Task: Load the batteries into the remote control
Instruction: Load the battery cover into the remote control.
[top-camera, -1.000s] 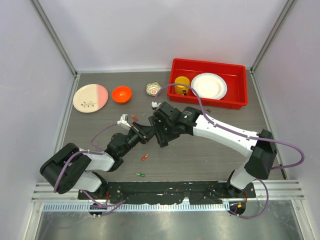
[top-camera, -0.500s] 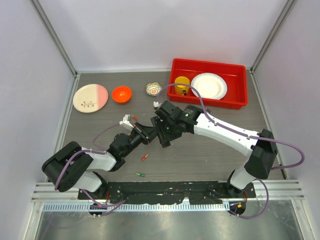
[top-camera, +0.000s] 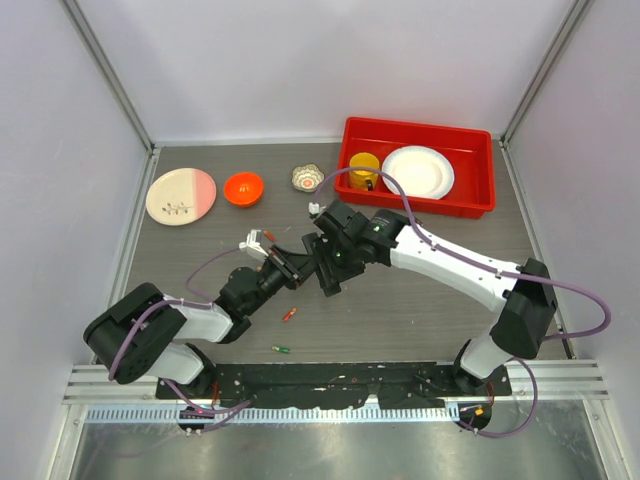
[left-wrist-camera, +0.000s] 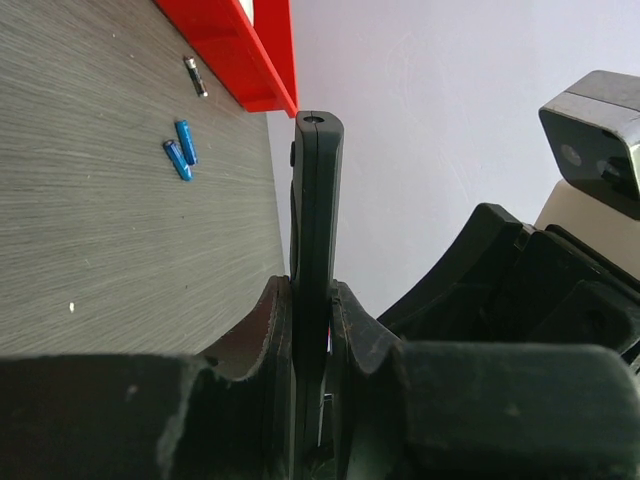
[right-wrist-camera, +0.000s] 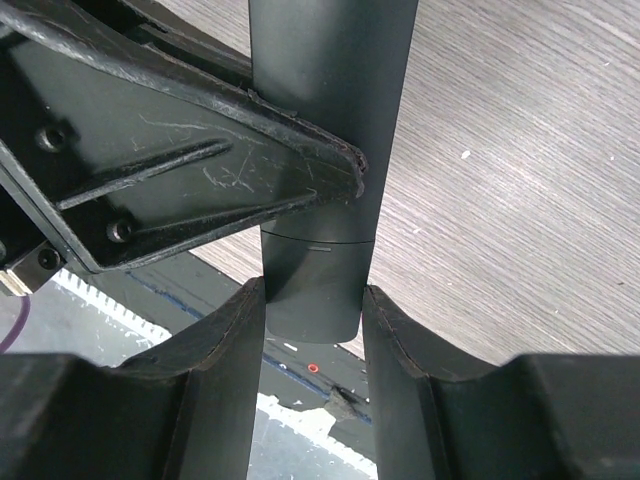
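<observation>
Grey wood-grain bench (top-camera: 200, 260) with pale walls around it carries a red tray (top-camera: 480, 170) at the far right, holding a yellow cup (top-camera: 364, 168) and a white plate (top-camera: 418, 172). An orange bowl (top-camera: 243, 188) and a pink-and-cream plate (top-camera: 181, 195) sit at the far left. Both arms meet over the middle of the bench. The left end effector (left-wrist-camera: 312, 300) is clamped flat on the remote control (left-wrist-camera: 318, 200), which stands edge-on between its fingers, lifted off the surface. The right end effector (right-wrist-camera: 312, 300) grips one end of the same bar, a finger pressed against each long edge. Two blue batteries (left-wrist-camera: 180, 150) lie side by side on the bench near the tray's corner. A red battery (top-camera: 289, 314) and a green battery (top-camera: 281, 349) lie apart on the near side, below the joined end effectors.
</observation>
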